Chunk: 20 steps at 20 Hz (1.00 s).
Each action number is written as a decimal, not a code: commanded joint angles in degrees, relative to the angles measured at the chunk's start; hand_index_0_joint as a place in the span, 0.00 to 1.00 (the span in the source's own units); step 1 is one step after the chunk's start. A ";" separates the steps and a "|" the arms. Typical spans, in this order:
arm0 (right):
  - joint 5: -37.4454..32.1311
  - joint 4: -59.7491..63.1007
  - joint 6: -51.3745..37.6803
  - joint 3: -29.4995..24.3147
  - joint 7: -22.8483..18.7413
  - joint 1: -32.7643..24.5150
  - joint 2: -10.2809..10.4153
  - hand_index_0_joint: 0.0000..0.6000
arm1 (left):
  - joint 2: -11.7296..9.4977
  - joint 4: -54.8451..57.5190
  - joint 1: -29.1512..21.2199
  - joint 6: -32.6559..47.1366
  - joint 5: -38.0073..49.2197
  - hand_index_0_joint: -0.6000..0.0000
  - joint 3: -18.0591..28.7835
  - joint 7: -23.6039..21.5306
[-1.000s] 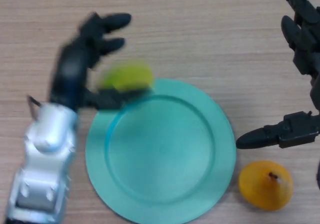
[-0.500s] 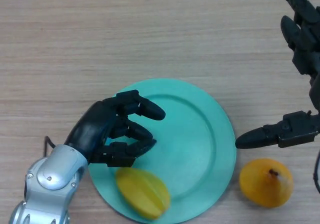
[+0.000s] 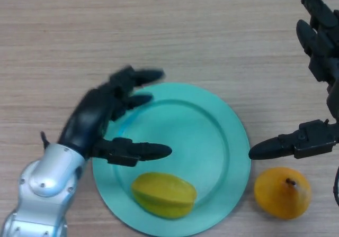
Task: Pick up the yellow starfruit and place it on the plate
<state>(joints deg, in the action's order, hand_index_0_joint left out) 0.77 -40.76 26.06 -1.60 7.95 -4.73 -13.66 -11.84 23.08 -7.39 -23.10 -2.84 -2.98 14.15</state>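
Lying on round teal plate [image 3: 222,120], ridged yellow starfruit [image 3: 164,194].

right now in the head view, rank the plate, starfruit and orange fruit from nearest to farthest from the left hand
1. Plate: directly under the left hand, whose open fingers reach over its left rim.
2. Starfruit: on the plate's near part, just below the thumb.
3. Orange fruit: off the plate, on the table at the far right.
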 commanded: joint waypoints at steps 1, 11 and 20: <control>-0.05 -3.13 -6.67 -2.02 -1.01 -1.92 -0.79 0.00 | -1.65 4.42 -1.50 7.55 2.23 1.00 3.97 -2.90; -0.33 -2.46 -7.43 -2.37 -2.11 -2.47 -0.76 0.00 | -5.07 6.68 0.07 19.36 10.02 1.00 12.83 -5.68; 0.29 -1.45 -8.38 -2.01 -2.84 -3.87 -0.88 0.00 | -6.92 10.05 1.83 13.81 21.21 1.00 18.30 -3.04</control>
<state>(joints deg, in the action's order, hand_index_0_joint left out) 1.02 -39.44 25.80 -1.56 7.43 -6.86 -13.67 -16.44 29.52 -4.24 -14.76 15.68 11.39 12.05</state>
